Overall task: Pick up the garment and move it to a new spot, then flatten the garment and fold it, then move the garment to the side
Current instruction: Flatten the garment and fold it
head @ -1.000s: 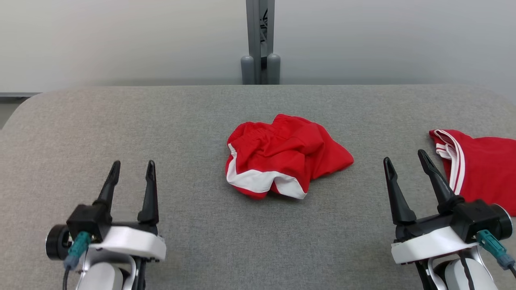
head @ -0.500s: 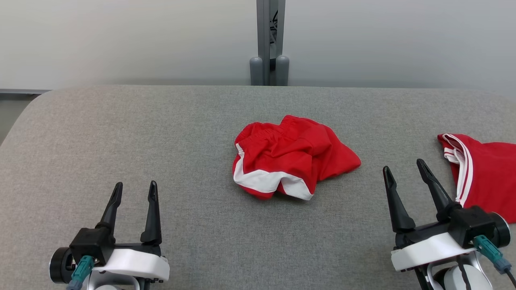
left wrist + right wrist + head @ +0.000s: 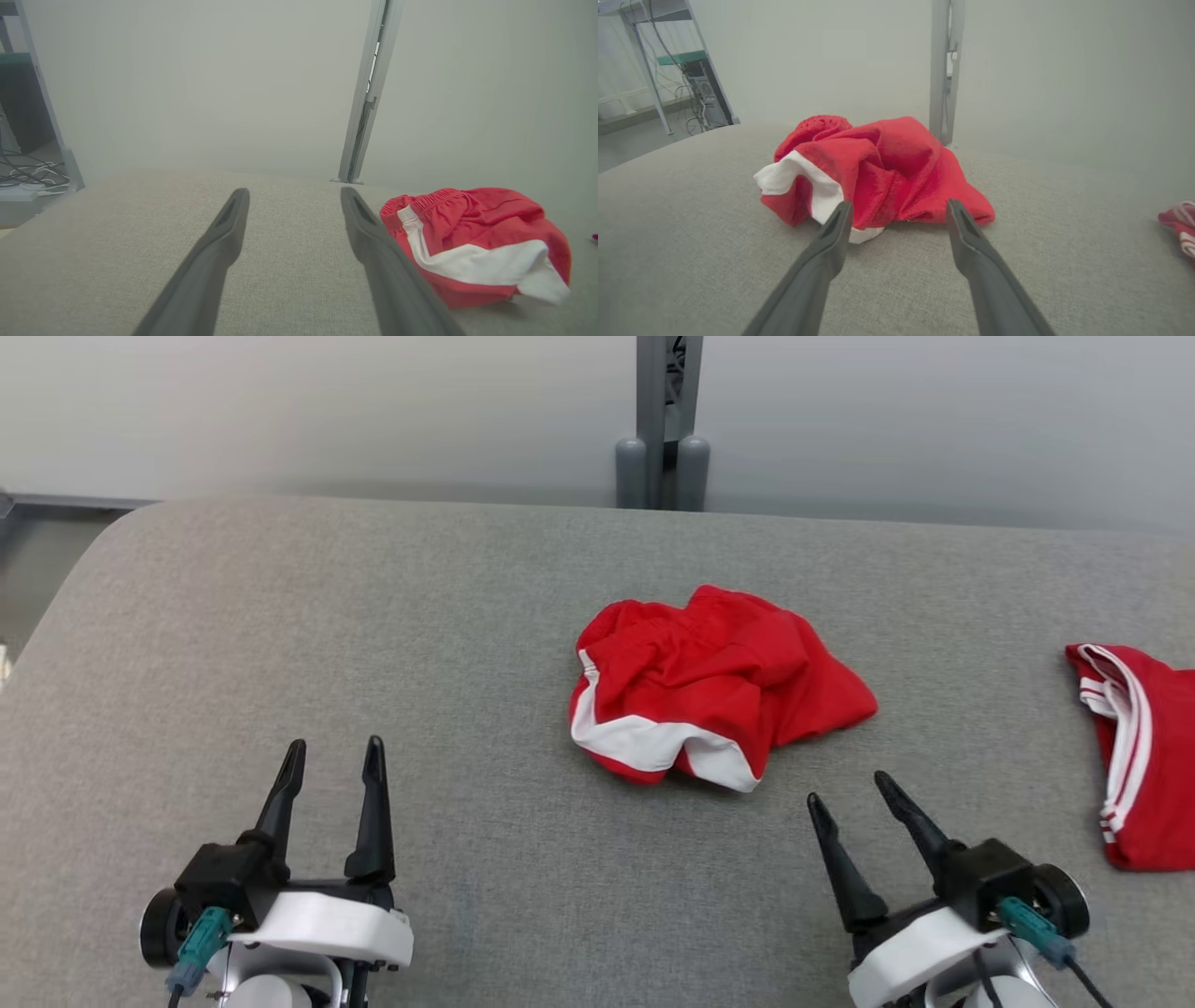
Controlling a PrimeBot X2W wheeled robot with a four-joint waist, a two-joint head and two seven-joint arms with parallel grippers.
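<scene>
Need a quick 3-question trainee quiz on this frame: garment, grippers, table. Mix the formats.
1. True or false: the crumpled red shorts with white trim are held by the left gripper.
2. Multiple choice: the fingers of the right gripper are A) shut on cloth, B) open, just short of the shorts, C) shut and empty.
3. Short answer: on which side of the grey fabric table does the second red garment with white stripes lie?

Key:
1. False. The shorts lie free mid-table, and the left gripper is open and empty.
2. B.
3. The robot's right.
</scene>
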